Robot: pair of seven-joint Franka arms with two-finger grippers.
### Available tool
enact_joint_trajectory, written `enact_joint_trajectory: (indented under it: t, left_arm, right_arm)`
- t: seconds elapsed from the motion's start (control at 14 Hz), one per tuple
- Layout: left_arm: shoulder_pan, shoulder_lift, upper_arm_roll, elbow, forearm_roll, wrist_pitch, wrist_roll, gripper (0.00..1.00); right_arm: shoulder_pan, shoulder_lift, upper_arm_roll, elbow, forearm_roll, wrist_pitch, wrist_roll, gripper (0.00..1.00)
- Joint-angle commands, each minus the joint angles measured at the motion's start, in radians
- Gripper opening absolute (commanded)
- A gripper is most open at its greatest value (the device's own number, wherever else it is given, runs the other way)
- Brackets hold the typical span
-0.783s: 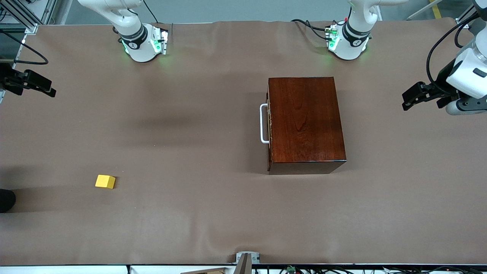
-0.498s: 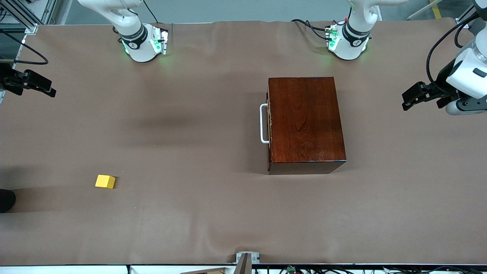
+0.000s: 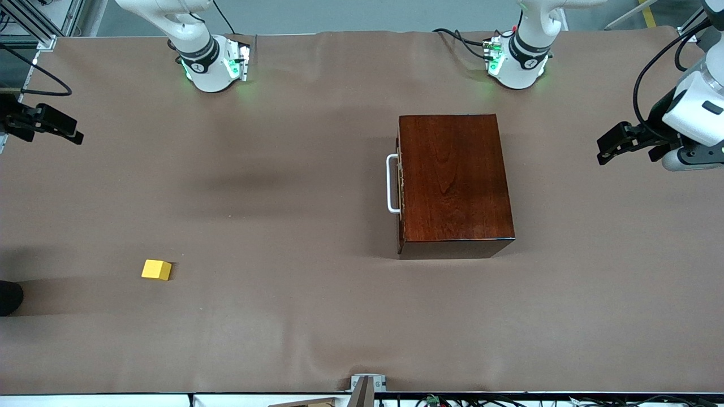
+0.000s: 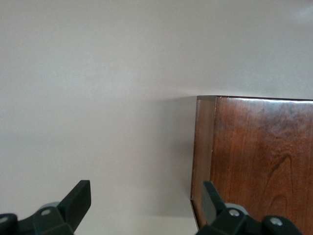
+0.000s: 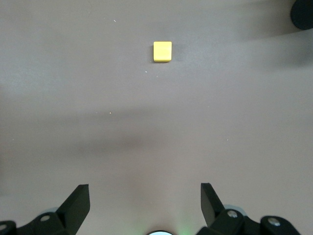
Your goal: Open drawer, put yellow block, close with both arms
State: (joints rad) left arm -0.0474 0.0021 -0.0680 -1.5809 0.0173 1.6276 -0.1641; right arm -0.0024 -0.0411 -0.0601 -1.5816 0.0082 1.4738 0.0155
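The dark wooden box (image 3: 455,178) stands toward the left arm's end of the table. Its drawer is shut, and the white bar handle (image 3: 390,183) faces the right arm's end. The yellow block (image 3: 156,269) lies on the cloth toward the right arm's end, nearer to the front camera than the box. My left gripper (image 3: 610,148) is open and empty, held up at the left arm's end of the table. Its wrist view shows its own jaws (image 4: 145,203) and a corner of the box (image 4: 259,161). My right gripper (image 3: 67,130) is open and empty at the right arm's end. Its wrist view shows its own jaws (image 5: 145,203) and the block (image 5: 162,51).
A brown cloth (image 3: 271,198) covers the table. A dark round object (image 3: 8,297) sits at the table's edge at the right arm's end, near the block. A metal bracket (image 3: 367,383) is at the edge nearest the front camera.
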Motion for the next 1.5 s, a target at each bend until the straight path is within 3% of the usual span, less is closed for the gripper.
enact_joint_trajectory:
  t: [0.0,0.14,0.43,0.57,0.71,1.21,1.42]
  left_arm:
    - [-0.002,-0.005,-0.003,0.006,-0.014,0.006,-0.005,1.0]
    - [-0.011,0.013,-0.007,0.013,-0.014,0.006,0.008,1.0]
    - [-0.054,0.087,-0.111,0.084,-0.028,0.006,-0.026,1.0]
    - [-0.107,0.111,-0.162,0.105,-0.019,0.006,-0.179,1.0]
    - [-0.19,0.151,-0.188,0.142,-0.014,0.006,-0.276,1.0]
    - [-0.532,0.361,-0.174,0.285,-0.01,0.018,-0.639,1.0]
    - [-0.639,0.436,-0.173,0.306,0.079,0.04,-0.747,1.0]
  right_arm:
    - [-0.005,0.001,0.006,0.008,0.015,-0.001,0.017,1.0]
    - [-0.005,0.001,0.006,0.008,0.015,-0.001,0.017,1.0]
    - [-0.004,0.001,0.006,0.008,0.015,-0.001,0.017,1.0]
    - [-0.004,0.001,0.006,0.008,0.015,-0.001,0.017,1.0]
    - [-0.004,0.001,0.006,0.008,0.015,-0.001,0.017,1.0]
    - [-0.002,0.003,0.008,0.008,0.015,-0.001,0.017,1.0]
    - [-0.002,0.003,0.008,0.008,0.015,-0.001,0.018,1.0]
